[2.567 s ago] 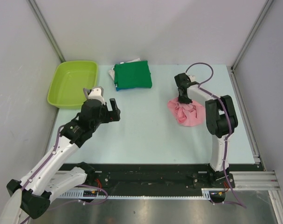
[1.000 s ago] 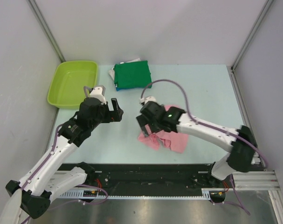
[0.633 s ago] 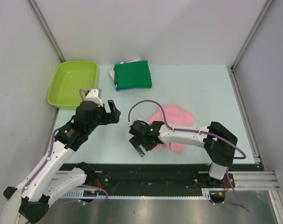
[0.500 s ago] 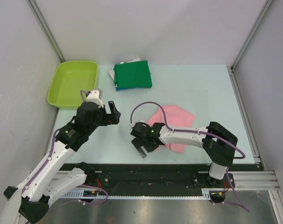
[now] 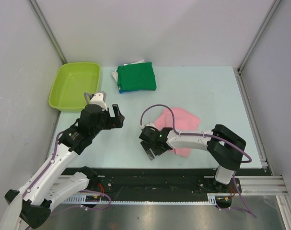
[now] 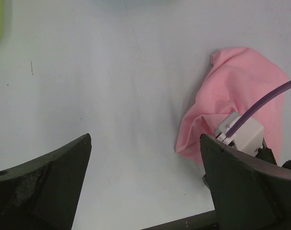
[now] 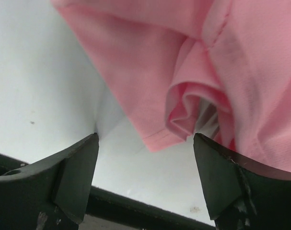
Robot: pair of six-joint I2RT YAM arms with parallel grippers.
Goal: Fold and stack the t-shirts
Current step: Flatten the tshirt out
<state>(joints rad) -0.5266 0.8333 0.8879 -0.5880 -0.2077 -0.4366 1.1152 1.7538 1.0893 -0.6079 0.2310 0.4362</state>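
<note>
A light pink t-shirt lies crumpled and partly spread on the pale table, right of centre. My right gripper sits low at its near-left edge. In the right wrist view the jaws of that gripper stand open on either side of a hem corner of the pink t-shirt, not touching it. My left gripper hovers open to the left with nothing in it. In the left wrist view this gripper looks down on bare table, the pink t-shirt to its right. A folded stack of t-shirts, dark green on top, rests at the back.
A lime green tub stands at the back left, close behind the left arm. Grey walls close in the table on both sides and at the back. A black rail runs along the near edge, just below the right gripper.
The right gripper has let go of the pink t-shirt, which now lies flatter, and has moved to its near-left hem, its jaws narrowing a little. The left arm barely shifted.
</note>
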